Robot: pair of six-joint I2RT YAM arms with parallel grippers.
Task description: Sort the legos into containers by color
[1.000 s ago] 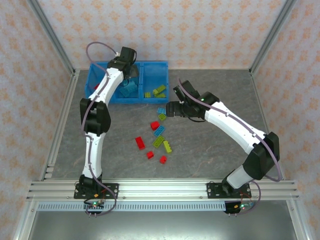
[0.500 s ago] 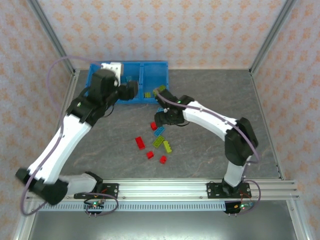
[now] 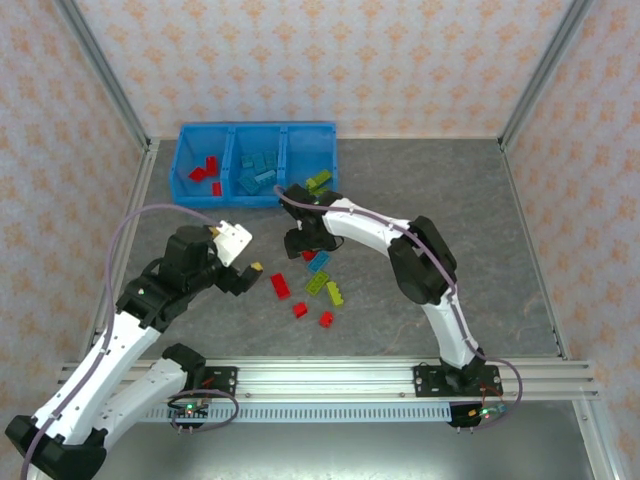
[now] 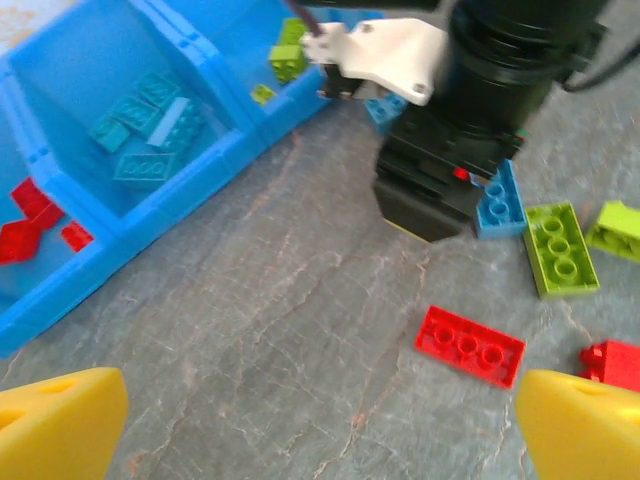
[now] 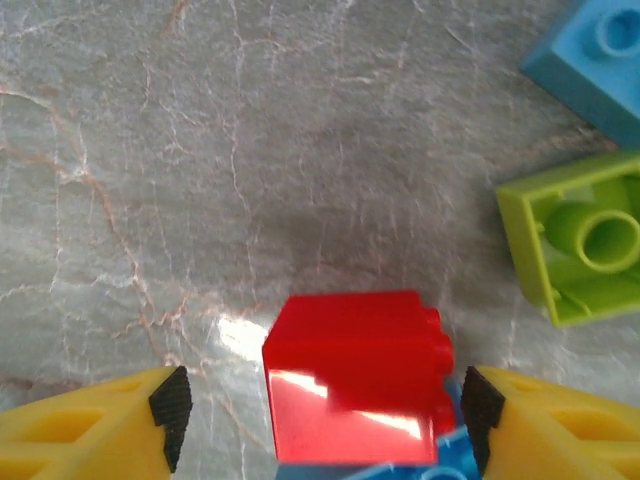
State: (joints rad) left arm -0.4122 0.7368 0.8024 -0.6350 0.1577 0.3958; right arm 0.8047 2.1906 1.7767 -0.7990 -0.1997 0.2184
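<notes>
Fingers (image 4: 60, 425) on the left gripper (image 4: 320, 430) stand spread and empty over the grey table (image 3: 430, 200). Containers (image 3: 258, 127) sit at the far left, with red, blue and green already parted. Right gripper (image 5: 325, 425) is released, straddling a red lego (image 5: 350, 365) among the loose legos (image 3: 315, 280). I judge it light, rigid and glossy, so I'd pinch the flat sides, not the studs. The stone-look surface is smooth, and neighbouring bricks crowd close.

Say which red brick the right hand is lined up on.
The small red brick tipped on its side, framed between the fingers of the right hand. The flat red brick and two small red bricks lie well clear of it.
</notes>
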